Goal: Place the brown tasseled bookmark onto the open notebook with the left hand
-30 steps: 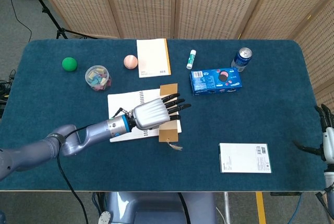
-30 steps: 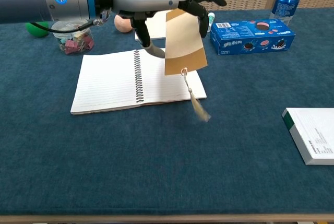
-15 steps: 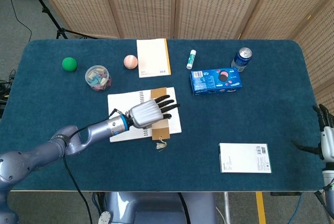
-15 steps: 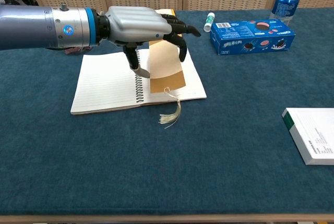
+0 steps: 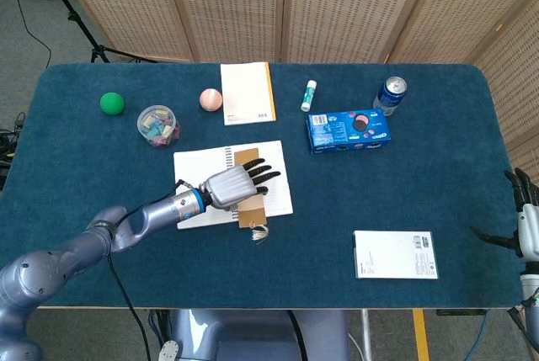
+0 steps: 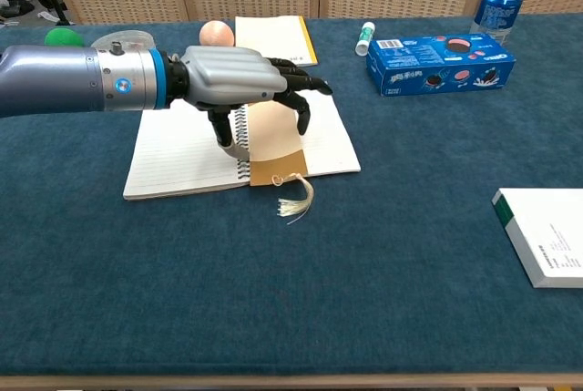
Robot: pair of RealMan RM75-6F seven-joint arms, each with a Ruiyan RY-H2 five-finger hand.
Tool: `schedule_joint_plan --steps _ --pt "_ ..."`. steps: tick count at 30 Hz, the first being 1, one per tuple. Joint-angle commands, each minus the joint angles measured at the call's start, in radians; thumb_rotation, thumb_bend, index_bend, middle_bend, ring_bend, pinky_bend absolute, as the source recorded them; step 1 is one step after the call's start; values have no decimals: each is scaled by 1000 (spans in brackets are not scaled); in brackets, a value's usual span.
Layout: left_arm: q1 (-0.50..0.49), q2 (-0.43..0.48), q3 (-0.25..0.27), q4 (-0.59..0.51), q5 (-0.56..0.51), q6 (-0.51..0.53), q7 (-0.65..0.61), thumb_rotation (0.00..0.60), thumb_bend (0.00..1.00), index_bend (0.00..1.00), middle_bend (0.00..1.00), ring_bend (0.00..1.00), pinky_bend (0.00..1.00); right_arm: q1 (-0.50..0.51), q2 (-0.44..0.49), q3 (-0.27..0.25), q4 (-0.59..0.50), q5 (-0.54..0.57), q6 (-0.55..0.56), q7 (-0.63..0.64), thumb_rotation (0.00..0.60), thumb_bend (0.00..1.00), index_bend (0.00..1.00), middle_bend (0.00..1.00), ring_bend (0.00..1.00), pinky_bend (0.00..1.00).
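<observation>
So the left hand (image 6: 241, 81) is sitting low over the open notebook (image 6: 182, 145) with the brown tasseled bookmark (image 6: 273, 140) under its fingers. The card looks flat on the right-hand page near the spiral, bottom edge and tassel (image 6: 296, 200) spilling off onto the cloth. Honestly can't tell if the thumb and fingers are pinching it or just resting on it; the palm hides the contact. My guess is it's low like that so the card lands flat instead of flopping. The right hand (image 5: 526, 222) hangs at the table's right edge, too cropped to read. Everything sits on a blue tablecloth (image 5: 337, 201), with woven screens (image 5: 337, 7) behind.
</observation>
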Motion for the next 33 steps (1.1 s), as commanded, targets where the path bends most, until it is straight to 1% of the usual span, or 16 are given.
schedule_joint_plan --steps 1,7,11,23,30,33 --pt "0 -6 4 16 3 3 1 600 370 492 0 0 0 -1 1 1 0 1 1 2 600 0 0 0 0 0" --pt "-11 -31 -1 71 -8 -15 -6 600 370 492 0 0 0 0 1 2 2 5 -4 2 600 0 0 0 0 0" --pt "-20 -46 6 97 -4 -22 -14 600 372 492 0 0 0 2 0 3 5 8 -9 0 600 0 0 0 0 0" --pt "-36 -57 16 119 -9 -48 -20 600 372 491 0 0 0 2 1 5 7 13 -13 3 600 0 0 0 0 0" --pt "-38 -52 15 113 -15 -49 -7 600 370 415 0 0 0 1 2 6 6 11 -12 5 600 0 0 0 0 0" --pt "-39 -45 15 106 -17 -47 1 600 369 405 0 0 0 0 3 6 5 11 -10 7 600 0 0 0 0 0"
